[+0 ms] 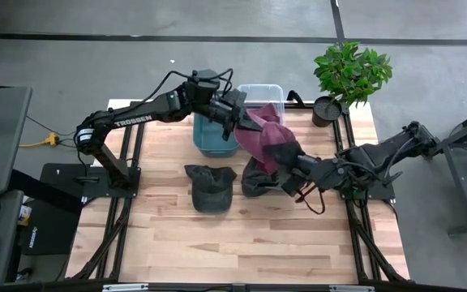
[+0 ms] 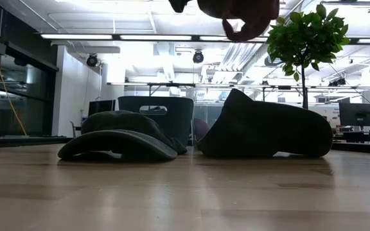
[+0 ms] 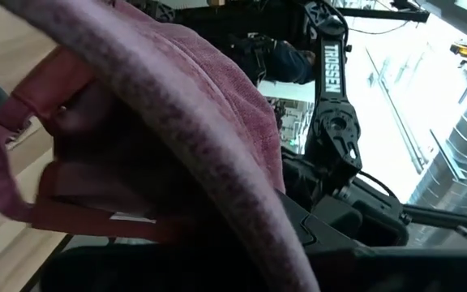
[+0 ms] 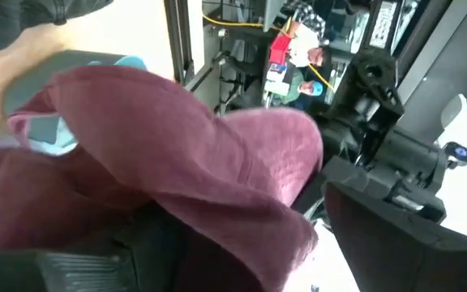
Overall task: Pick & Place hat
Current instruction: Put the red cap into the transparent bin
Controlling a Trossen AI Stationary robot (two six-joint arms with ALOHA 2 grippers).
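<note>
Three hats counted. The maroon hat (image 1: 259,134) hangs above the tabletop (image 1: 242,235) at upper centre of the high view, between both arms, draped beside the bin (image 1: 217,138). A finger of each end effector shows in front of it. The left end effector (image 1: 237,122) is clenched on the maroon hat. The right end effector (image 1: 286,174) stands spread wide at the cloth; a grip cannot be confirmed. The green cap (image 1: 209,186) and dark hat (image 1: 258,180) lie at centre. "TROSSEN" reads on the left arm (image 1: 132,120). One potted plant (image 1: 349,75) stands upper right.
</note>
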